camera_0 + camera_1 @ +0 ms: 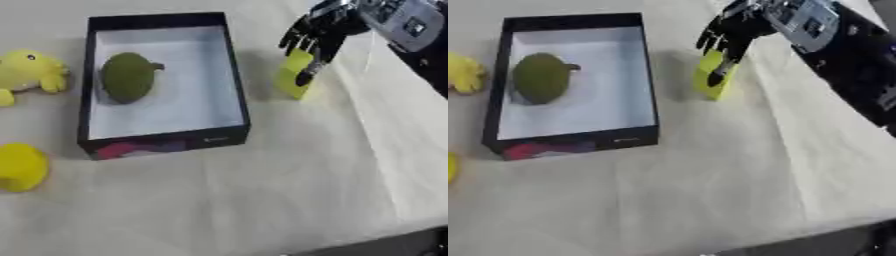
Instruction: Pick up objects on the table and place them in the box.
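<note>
A dark-walled box (238, 80) with a white floor lies on the cloth, and a green rounded fruit-like object (128, 76) lies in its left half. To the right of the box stands a yellow-green block (293, 79), slightly tilted, its lower end at the cloth. My right hand (313, 36) comes in from the upper right. It hangs over the block's top with fingers still open around it; one dark finger (721, 71) lies down the block's front face. A yellow duck toy (30, 72) and a yellow round object (19, 167) lie left of the box.
The table is covered in a pale cloth (289, 190), whose front edge runs across the lower right corner. My right forearm (850, 60) slants across the upper right of the right eye view.
</note>
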